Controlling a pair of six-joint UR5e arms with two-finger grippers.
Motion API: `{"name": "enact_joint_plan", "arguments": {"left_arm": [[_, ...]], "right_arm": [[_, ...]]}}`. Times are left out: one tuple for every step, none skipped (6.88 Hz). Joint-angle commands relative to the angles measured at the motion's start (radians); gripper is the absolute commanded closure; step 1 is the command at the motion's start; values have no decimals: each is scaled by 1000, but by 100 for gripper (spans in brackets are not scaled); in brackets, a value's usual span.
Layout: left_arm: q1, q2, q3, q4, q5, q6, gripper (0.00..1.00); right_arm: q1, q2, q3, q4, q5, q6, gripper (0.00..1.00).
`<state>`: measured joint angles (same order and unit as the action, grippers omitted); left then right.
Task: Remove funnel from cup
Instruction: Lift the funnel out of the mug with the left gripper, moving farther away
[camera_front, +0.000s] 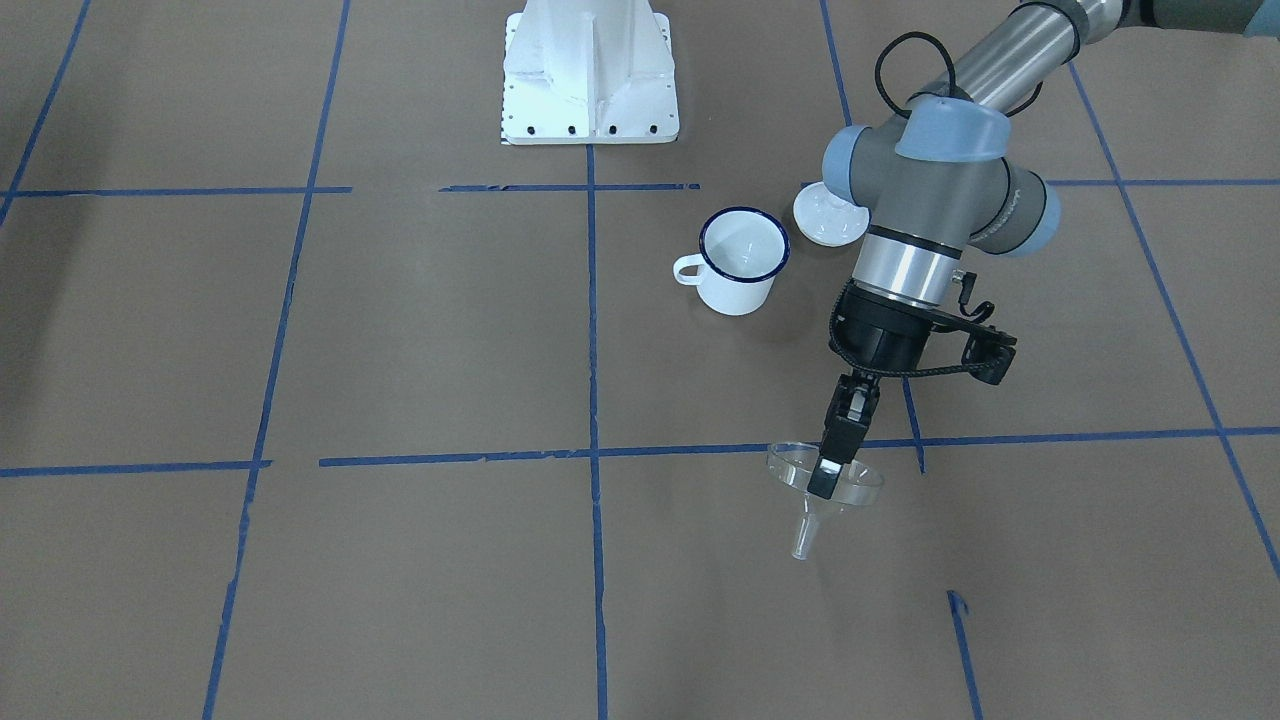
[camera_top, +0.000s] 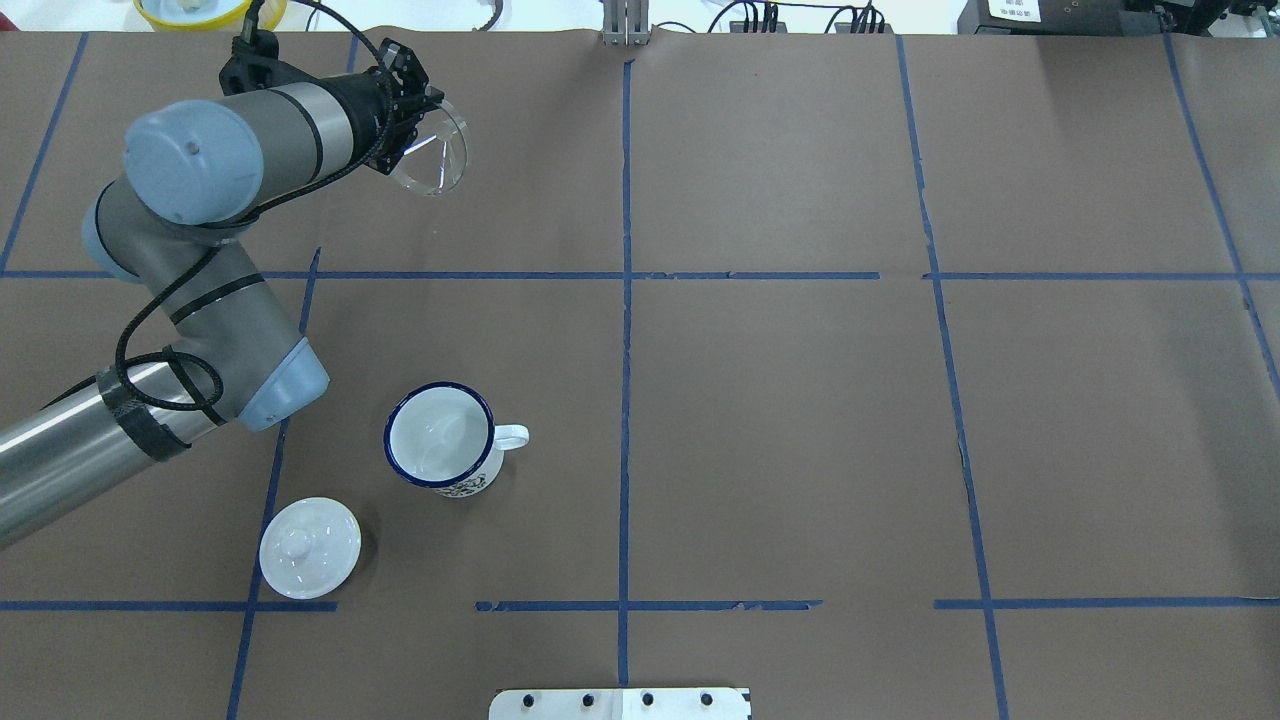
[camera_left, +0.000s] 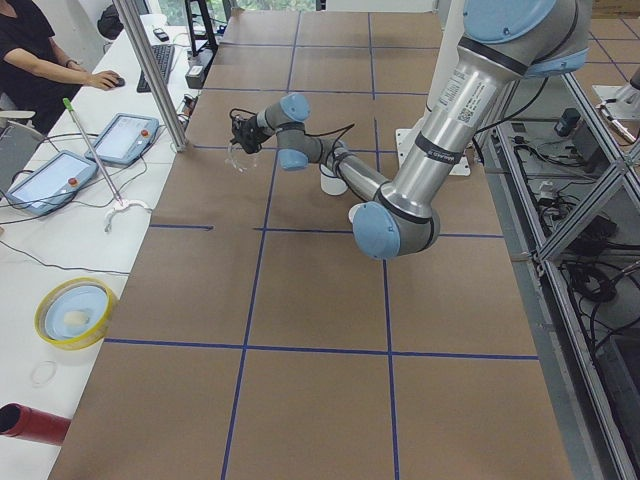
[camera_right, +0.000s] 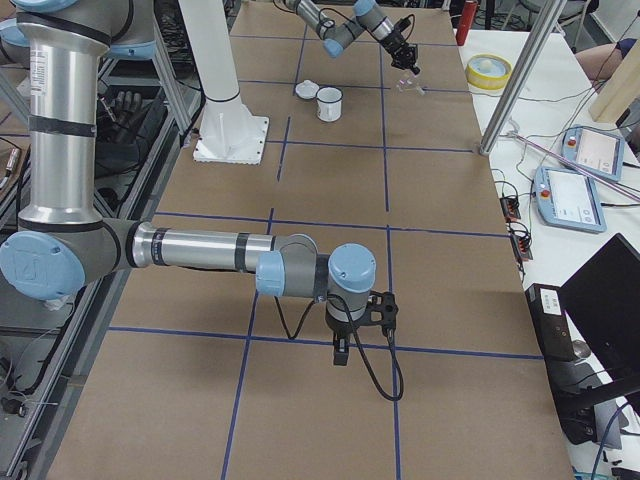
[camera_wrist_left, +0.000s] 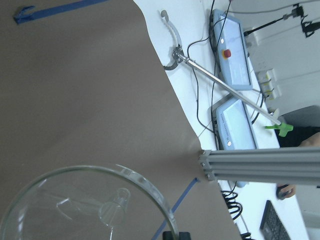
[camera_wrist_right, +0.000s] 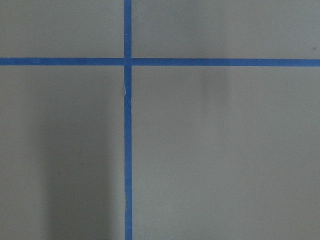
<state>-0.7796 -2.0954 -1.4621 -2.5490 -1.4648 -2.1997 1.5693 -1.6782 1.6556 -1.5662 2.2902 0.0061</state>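
My left gripper is shut on the rim of the clear plastic funnel and holds it tilted over the table's far side, well away from the cup. In the overhead view the gripper and funnel are at the far left. The funnel's cone and spout fill the bottom of the left wrist view. The white enamel cup with a dark blue rim stands upright and empty. My right gripper shows only in the exterior right view, low over the table, and it is wide open.
A white domed lid with a knob lies beside the cup, partly behind my left arm. The robot's white base plate is at the near edge. Screens, cables and a metal post lie beyond the table's far edge.
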Motion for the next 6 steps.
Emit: {"name": "enact_joint_plan", "arguments": {"left_arm": [[11,95,61,-293,31,0,100],[14,84,97,-303,26,0,100],[34,69,174,-400,23,0,100],[60,66,202,-443,12,0,100],[66,58,207,-441,-24,0,100],[66,58,224,-439,-34,5,100]], "right_arm": [[0,0,0,0,0,0,0],[0,0,0,0,0,0,0],[0,0,0,0,0,0,0],[0,0,1,0,0,0,0],[0,0,1,0,0,0,0],[0,0,0,0,0,0,0]]}}
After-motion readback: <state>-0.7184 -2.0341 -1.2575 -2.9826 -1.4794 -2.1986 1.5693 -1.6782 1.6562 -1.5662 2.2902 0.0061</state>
